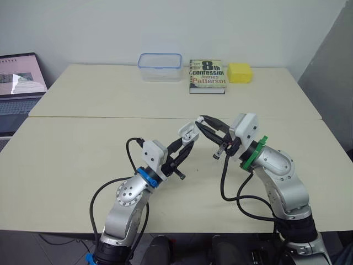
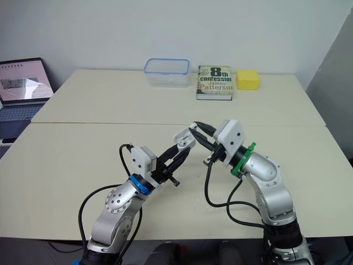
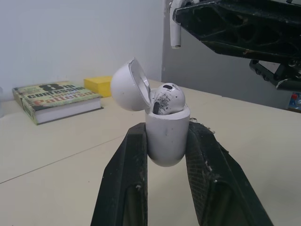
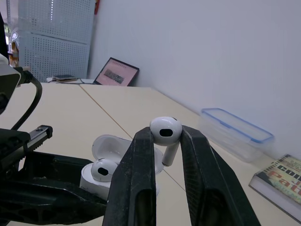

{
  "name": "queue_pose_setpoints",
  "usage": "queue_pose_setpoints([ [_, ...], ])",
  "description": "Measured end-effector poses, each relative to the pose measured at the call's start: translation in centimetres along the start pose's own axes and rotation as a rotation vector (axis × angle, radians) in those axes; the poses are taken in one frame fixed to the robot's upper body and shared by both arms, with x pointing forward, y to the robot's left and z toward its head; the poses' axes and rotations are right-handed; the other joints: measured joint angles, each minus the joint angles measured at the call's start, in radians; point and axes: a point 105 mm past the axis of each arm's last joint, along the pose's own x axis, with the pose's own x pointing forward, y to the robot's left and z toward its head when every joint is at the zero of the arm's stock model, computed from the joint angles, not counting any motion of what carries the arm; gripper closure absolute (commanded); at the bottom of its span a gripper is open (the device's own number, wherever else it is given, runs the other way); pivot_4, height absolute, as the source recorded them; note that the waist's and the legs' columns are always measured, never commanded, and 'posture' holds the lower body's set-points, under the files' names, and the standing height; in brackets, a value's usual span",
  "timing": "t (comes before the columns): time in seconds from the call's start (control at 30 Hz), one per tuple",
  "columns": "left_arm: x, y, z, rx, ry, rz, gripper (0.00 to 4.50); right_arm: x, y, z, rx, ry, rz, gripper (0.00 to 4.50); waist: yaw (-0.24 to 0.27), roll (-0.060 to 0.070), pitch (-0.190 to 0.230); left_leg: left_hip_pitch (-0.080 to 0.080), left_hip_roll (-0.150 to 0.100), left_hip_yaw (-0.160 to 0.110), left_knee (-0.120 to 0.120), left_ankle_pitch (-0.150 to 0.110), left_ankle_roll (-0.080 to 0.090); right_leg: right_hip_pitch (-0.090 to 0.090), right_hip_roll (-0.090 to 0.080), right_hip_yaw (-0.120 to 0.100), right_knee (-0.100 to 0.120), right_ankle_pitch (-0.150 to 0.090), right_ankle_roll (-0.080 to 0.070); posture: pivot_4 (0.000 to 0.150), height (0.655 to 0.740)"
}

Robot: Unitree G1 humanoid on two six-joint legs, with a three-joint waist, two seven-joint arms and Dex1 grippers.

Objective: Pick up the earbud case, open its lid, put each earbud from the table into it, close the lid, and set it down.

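White plastic marks the task's pieces: the earbud case [image 3: 165,141] sits upright and off the table [image 1: 83,149], pinched at its lower body between the two black fingers of the left gripper [image 3: 167,131], whose jaws are closed only as far as the case's width. Its lid [image 3: 129,84] is hinged back and open, and one earbud [image 3: 168,99] already rests in a socket, its rounded head poking above the rim. The second earbud [image 4: 164,128] is in the right gripper [image 4: 165,136] — jaws drawn in tight on its head, stem hanging down between the fingers. In the head view this earbud hovers at about 1 o'clock of the open case, near it but not touching. Both grippers meet over the middle of the near table. Along the far edge, at 12 o'clock, lies a book [image 2: 214,83] whose cover reads "8th confession" and "James Patterson". A clear container [image 1: 160,67] with a blue rim stands just beside it at 11 o'clock, and a yellow block [image 1: 240,72] sits at 1 o'clock. An open laptop [image 1: 19,83] stands off the table at 10 o'clock; nothing on its screen can be read.
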Motion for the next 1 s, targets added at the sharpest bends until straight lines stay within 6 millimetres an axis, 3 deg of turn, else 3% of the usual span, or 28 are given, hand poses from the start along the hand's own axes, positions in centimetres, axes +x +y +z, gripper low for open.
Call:
queue_pose_setpoints([
  [0.27,0.0,0.1,0.0,-0.001,-0.001,0.001,3.76,0.6,1.3,1.1,0.214,-0.046,0.016,4.11,0.000,0.000,0.000,0.000,0.000,-0.002,0.000,0.000,0.000,0.000,0.000,0.000,0.000,0.000,0.000,0.150,0.7400],
  [0.77,0.0,0.0,0.0,-0.004,-0.002,0.001,3.76,0.6,0.9,-0.8,0.081,0.016,0.010,4.11,0.000,0.000,0.000,0.000,0.000,0.000,0.000,0.000,0.000,-0.001,0.000,0.000,0.000,0.000,0.000,0.150,0.7400],
  [1.0,0.0,0.0,0.1,-0.004,-0.002,-0.001,3.76,0.2,0.9,-2.7,0.081,0.070,-0.002,4.11,0.000,0.000,0.000,0.000,0.000,0.000,0.000,0.000,0.000,-0.001,0.000,0.000,0.000,0.000,0.000,0.150,0.7400],
])
